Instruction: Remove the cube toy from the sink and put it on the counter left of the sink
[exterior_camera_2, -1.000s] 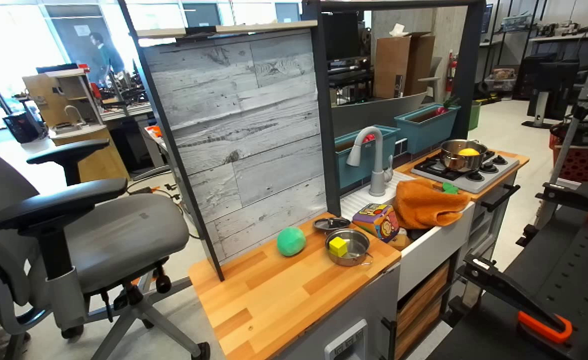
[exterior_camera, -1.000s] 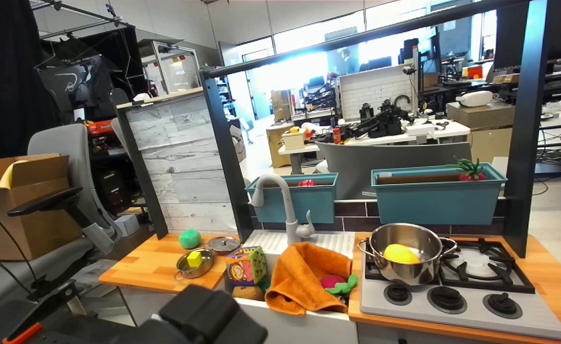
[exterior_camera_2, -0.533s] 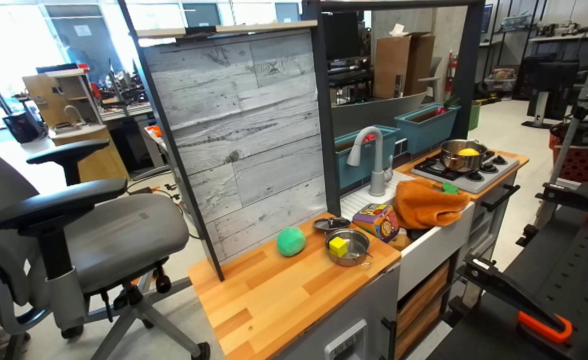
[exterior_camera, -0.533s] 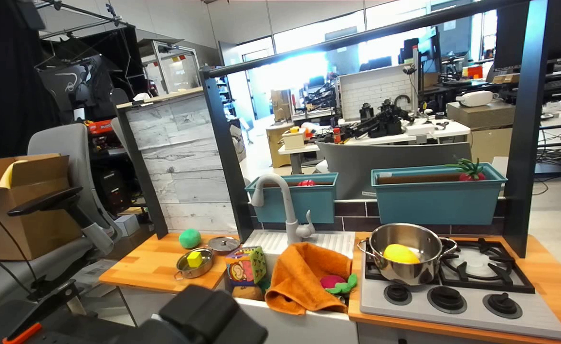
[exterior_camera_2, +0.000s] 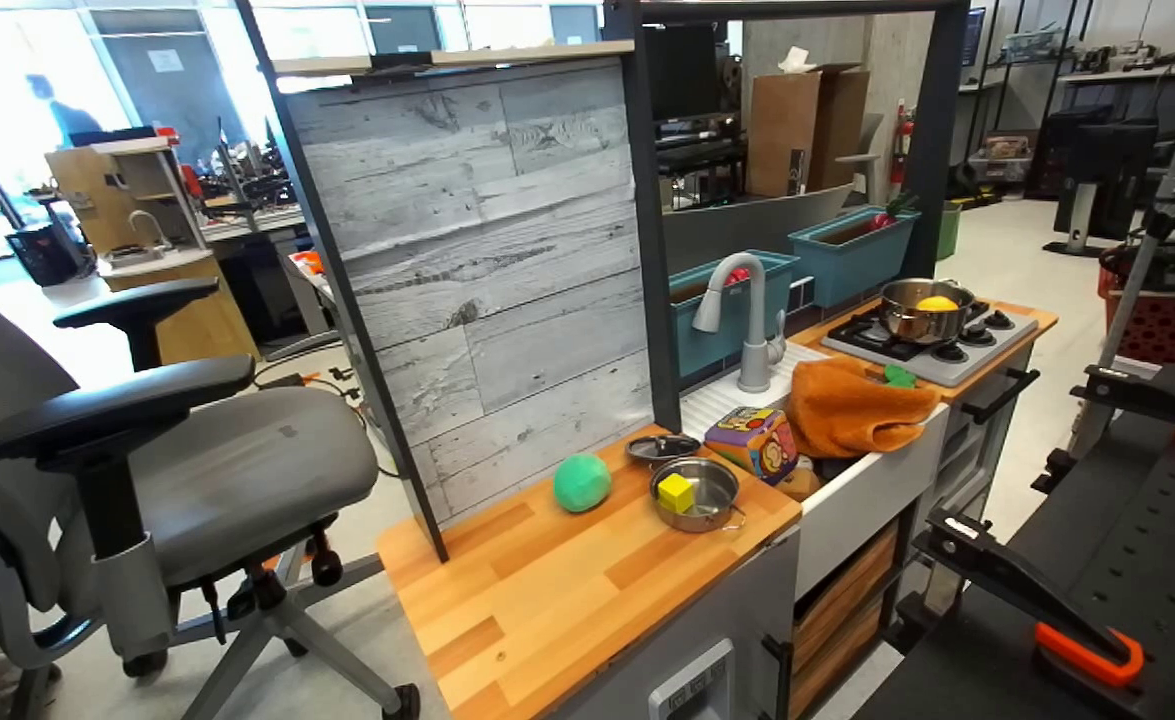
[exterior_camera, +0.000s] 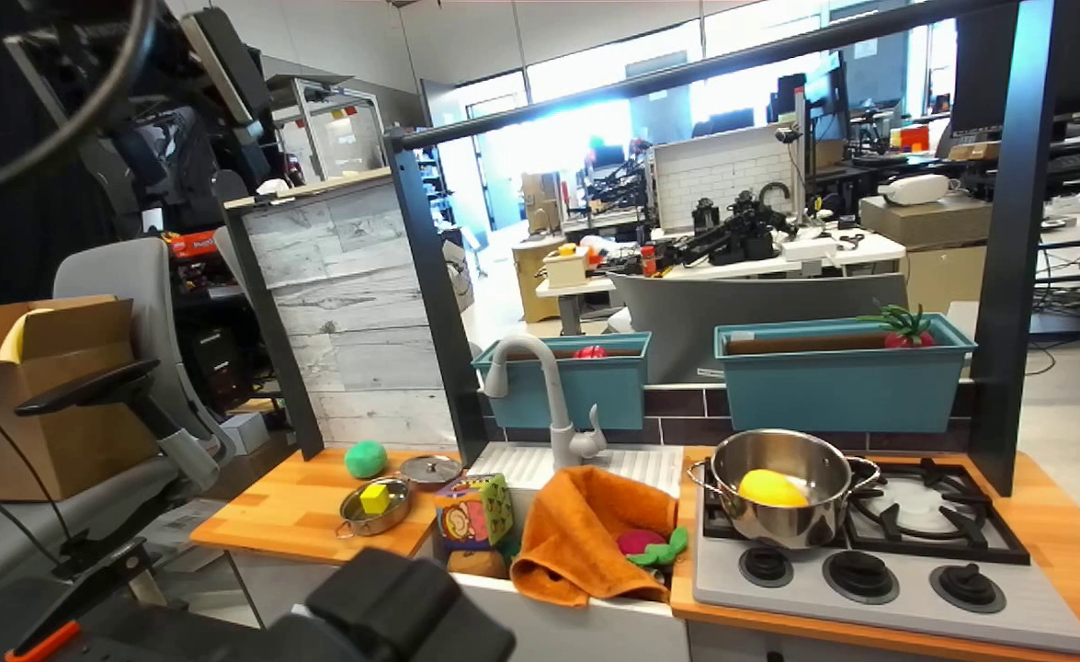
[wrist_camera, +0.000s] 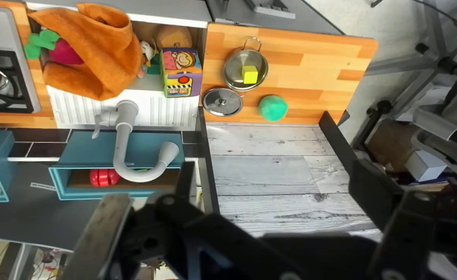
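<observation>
Gripper [wrist_camera: 275, 177] gapes wide, clear of everything; one cube toy [wrist_camera: 181, 72], one sink [exterior_camera_2: 872, 490], one cloth [wrist_camera: 100, 50], one ball [wrist_camera: 273, 107], two pots [exterior_camera: 778, 526].

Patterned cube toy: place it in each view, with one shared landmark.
In an exterior view: cube toy low, just left of centre.
In an exterior view: cube toy right of centre, below mid-height.
In the wrist view: cube toy upper, left of centre.
Shared landmark: the grey faucet.

The place seems to be a laboratory or workshop: around the toy kitchen unit [exterior_camera_2: 717, 590] one sees an office chair [exterior_camera_2: 257, 450], a cardboard box [exterior_camera: 89, 446] and, further back, a white worktop [exterior_camera: 875, 256] crowded with black equipment [exterior_camera: 746, 234].
</observation>
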Controlling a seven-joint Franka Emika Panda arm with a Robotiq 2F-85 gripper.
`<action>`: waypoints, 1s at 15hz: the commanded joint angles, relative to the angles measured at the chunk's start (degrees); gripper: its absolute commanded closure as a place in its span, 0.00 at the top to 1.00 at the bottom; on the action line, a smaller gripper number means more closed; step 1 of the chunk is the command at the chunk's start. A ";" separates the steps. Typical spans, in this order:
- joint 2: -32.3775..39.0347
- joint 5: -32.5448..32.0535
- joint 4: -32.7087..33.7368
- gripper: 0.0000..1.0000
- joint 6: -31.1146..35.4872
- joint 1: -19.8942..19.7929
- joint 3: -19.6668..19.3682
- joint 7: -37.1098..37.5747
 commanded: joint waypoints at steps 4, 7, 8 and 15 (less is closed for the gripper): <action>23.23 11.48 8.22 1.00 15.41 6.69 -1.86 -2.88; 33.31 17.85 14.64 1.00 17.69 7.67 -2.29 -3.84; 36.30 19.14 16.66 1.00 17.50 7.06 -2.05 -3.84; 55.70 22.55 28.31 1.00 15.35 2.93 -0.70 0.39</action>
